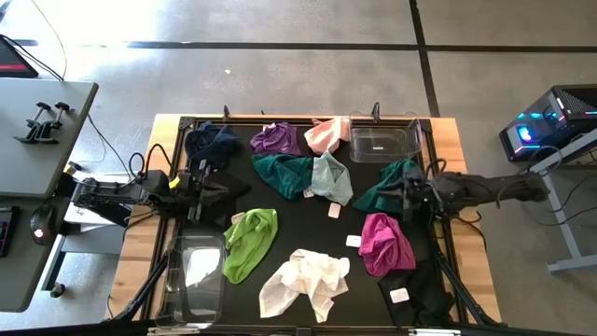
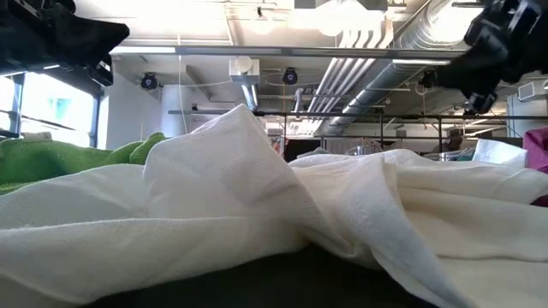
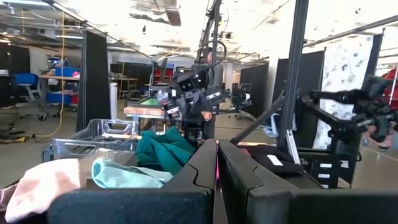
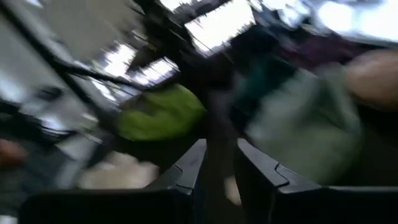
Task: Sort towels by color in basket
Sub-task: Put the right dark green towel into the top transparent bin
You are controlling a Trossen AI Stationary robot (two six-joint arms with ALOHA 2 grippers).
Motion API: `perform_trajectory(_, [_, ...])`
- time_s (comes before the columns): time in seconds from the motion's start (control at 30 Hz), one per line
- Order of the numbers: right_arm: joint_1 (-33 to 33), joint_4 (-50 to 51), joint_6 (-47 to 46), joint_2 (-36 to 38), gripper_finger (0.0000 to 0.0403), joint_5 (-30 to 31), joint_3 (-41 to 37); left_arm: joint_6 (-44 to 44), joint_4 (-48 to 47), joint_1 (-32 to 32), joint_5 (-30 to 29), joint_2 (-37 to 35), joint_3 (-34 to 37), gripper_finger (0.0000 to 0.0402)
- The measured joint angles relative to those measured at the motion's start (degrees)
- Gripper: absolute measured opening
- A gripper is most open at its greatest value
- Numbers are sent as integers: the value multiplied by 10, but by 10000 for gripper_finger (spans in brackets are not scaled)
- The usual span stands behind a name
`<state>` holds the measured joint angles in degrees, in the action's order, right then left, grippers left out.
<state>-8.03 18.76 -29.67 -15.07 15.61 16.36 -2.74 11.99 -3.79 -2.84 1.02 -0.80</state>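
Your right hand point(image 1: 403, 194) is over a teal towel point(image 1: 384, 189); magenta towel point(image 1: 385, 244) just beside. Left hand point(image 1: 207, 180) closed, near the surface point(image 1: 448, 140) edge.

Eleven soft cloth towels are lying about: two teal, two black, one each navy, purple, pink, mint, lime, magenta, white. Two clear plastic baskets are sitting. Several small white paper tags.
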Motion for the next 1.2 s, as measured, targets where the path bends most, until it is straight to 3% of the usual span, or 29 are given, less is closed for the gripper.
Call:
perform_trajectory(0.17, [5, 201, -66, -106, 92, 18, 111, -5, 0, 0, 0, 0, 0, 5])
perform_trajectory(0.33, [29, 333, -106, -212, 159, 36, 180, -11, -1, 0, 0, 0, 0, 5])
perform_trajectory(0.5, [70, 367, -129, -315, 234, 26, 197, -11, -1, 0, 0, 0, 0, 5])
perform_trajectory(0.67, [121, 374, -137, -416, 254, -17, 184, -6, -1, 0, 0, 0, 0, 5])
perform_trajectory(0.9, [173, 344, -104, -540, 195, -29, 184, -6, -1, 0, 0, 0, 0, 5])
perform_trajectory(1.07, [189, 263, -29, -598, 96, -103, 184, -4, -1, 0, 7, 0, 0, 5])
perform_trajectory(1.13, [186, 231, -13, -603, 40, -117, 184, -4, -1, 0, 8, 0, 0, 5])
perform_trajectory(1.2, [180, 220, -1, -597, 13, -118, 190, -6, -1, 0, 8, 0, 0, 5])
